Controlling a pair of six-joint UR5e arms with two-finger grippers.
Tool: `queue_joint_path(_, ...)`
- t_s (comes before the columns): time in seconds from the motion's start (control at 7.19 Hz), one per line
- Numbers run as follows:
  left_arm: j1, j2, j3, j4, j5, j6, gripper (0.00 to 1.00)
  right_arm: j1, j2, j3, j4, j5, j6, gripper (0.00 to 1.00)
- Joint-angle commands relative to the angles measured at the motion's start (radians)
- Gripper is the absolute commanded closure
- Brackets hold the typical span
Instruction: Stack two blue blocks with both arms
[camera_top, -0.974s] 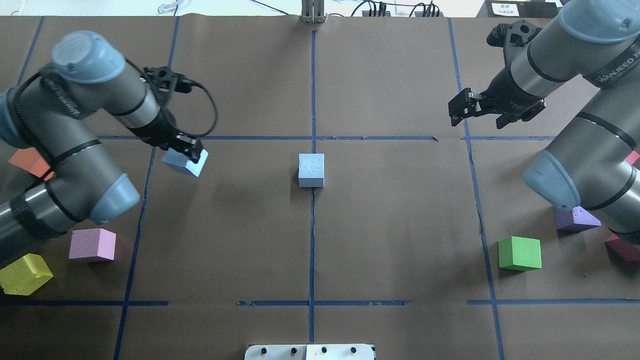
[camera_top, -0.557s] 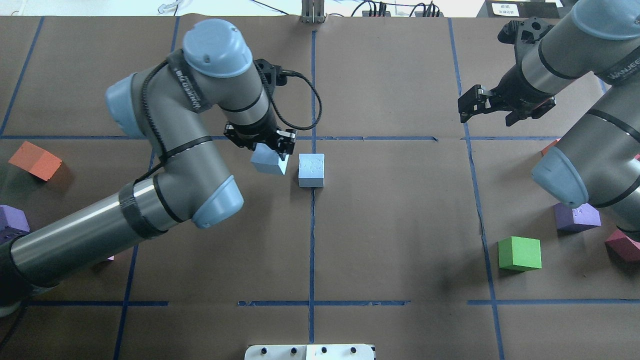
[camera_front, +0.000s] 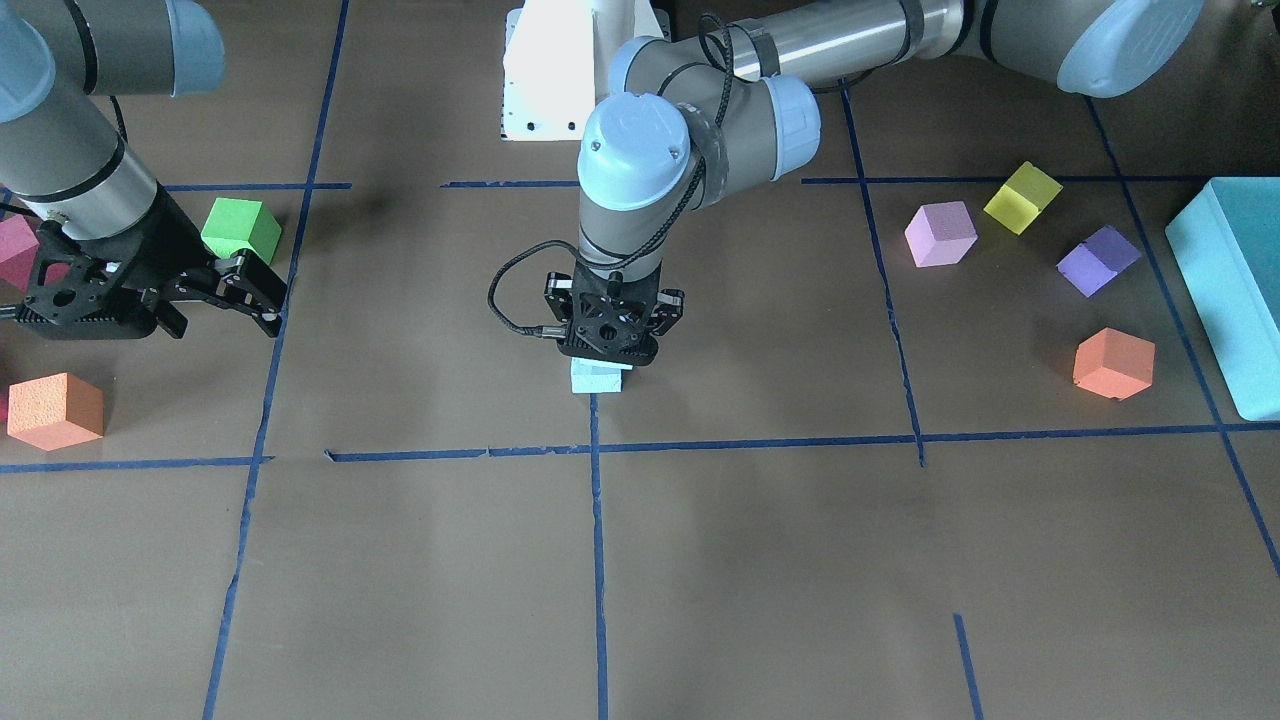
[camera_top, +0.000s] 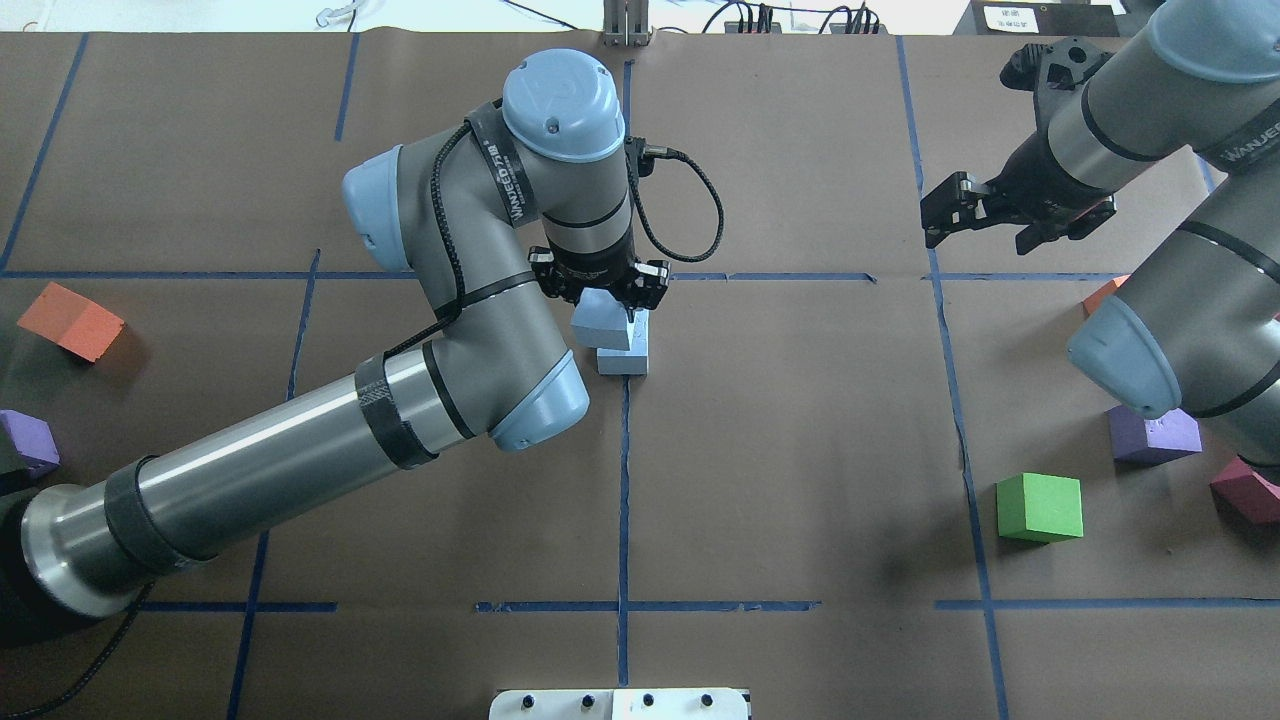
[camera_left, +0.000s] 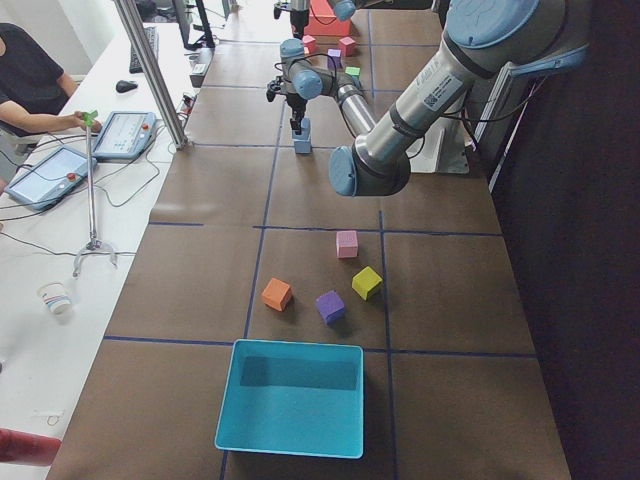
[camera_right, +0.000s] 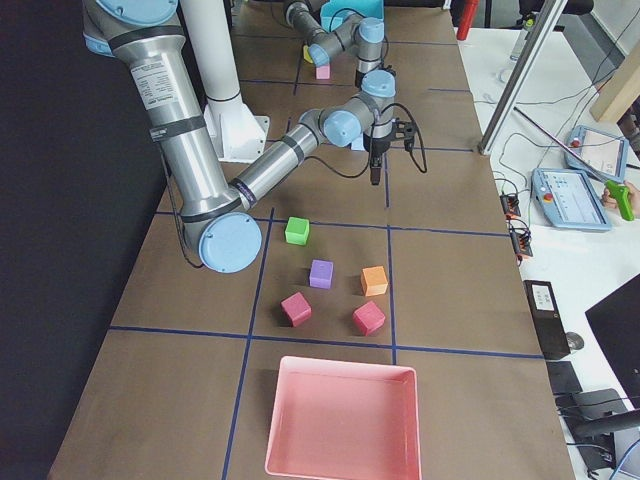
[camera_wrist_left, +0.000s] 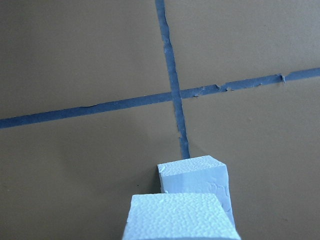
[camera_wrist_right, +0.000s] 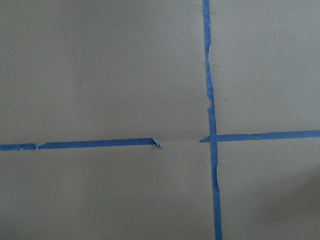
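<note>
Swung in from the desk's left edge, the left tool (camera_top: 604, 305) pinches the top block (camera_top: 598, 325) just above the mid-desk base block (camera_top: 628, 360) — alignment and release remain — while the right tool (camera_top: 985, 232) idles spread near the far-right corner.

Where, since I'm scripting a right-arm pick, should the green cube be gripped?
From straight above, fingers on two opposite side faces of the green cube: it lies flat, its sides upright and free, with nothing touching it.
</note>
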Motion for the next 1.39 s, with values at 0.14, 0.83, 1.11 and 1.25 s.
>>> queue_joint_path(0.14,0.025,-0.014,0.03,0.0,0.006,-0.04,0.85,-0.001,-0.001,0.001,0.0,0.001,0.001,0.0)
queue_joint_path(0.83,0.025,-0.029,0.039,-0.001,0.049,-0.079,0.85,-0.003,-0.002,0.003,0.0,0.001,0.003,0.0)
queue_joint_path(1.11,0.025,-0.029,0.045,-0.001,0.052,-0.079,0.85,-0.003,-0.002,0.003,0.0,0.001,0.003,0.0)
queue_joint_path(1.25,0.026,-0.029,0.052,-0.003,0.052,-0.079,0.85,-0.003,-0.004,0.001,0.0,0.001,0.003,0.0)
